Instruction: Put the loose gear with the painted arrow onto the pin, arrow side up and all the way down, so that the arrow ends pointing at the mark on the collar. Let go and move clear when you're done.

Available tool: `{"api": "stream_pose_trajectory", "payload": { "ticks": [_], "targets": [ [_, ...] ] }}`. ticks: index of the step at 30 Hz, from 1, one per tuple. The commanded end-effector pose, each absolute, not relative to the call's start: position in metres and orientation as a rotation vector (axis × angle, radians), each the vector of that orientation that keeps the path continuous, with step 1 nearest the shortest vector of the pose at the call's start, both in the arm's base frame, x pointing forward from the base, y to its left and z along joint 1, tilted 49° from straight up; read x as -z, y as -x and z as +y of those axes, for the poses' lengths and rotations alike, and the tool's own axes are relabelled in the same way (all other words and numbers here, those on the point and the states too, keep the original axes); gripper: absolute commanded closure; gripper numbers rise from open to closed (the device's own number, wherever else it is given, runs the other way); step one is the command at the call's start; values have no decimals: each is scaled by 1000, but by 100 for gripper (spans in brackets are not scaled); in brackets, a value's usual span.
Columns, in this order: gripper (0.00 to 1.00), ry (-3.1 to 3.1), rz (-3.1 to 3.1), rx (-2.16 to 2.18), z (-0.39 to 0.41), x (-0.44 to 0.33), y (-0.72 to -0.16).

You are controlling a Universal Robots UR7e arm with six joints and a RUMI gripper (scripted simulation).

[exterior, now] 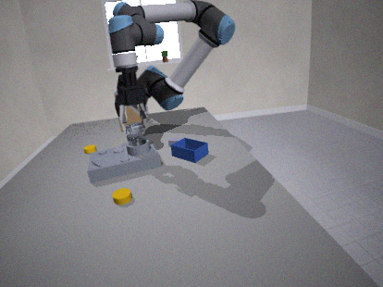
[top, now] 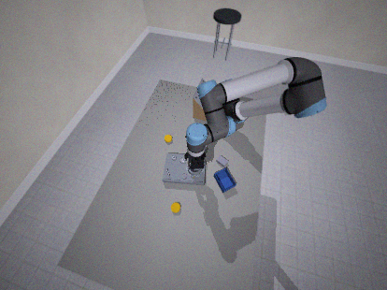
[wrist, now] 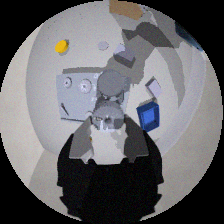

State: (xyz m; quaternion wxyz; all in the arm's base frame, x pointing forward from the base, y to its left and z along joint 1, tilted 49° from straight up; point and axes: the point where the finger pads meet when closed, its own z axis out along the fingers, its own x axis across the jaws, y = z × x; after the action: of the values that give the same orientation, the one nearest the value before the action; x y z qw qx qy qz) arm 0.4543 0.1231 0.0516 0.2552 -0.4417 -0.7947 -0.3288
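Observation:
My gripper is shut on the grey gear and holds it just above the round collar at the right end of the grey base block. The gear hangs straight over the collar, close to it. I cannot tell whether it touches the pin, which is hidden. The arrow and the mark on the collar do not show clearly. Two other gears lie flat on the block to the left.
A blue bin stands right of the block. Two yellow discs lie on the mat. A small grey plate lies behind the bin. A brown box stands by the arm's base.

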Motion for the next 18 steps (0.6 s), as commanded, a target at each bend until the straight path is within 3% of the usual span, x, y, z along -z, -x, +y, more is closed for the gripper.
{"api": "stream_pose_trajectory", "payload": {
  "ticks": [1, 18],
  "targets": [
    [100, 1171, -2182, 907, 123, -52, -455],
    [100, 1107, -2230, 933, 123, -52, -455]
  ]
}}
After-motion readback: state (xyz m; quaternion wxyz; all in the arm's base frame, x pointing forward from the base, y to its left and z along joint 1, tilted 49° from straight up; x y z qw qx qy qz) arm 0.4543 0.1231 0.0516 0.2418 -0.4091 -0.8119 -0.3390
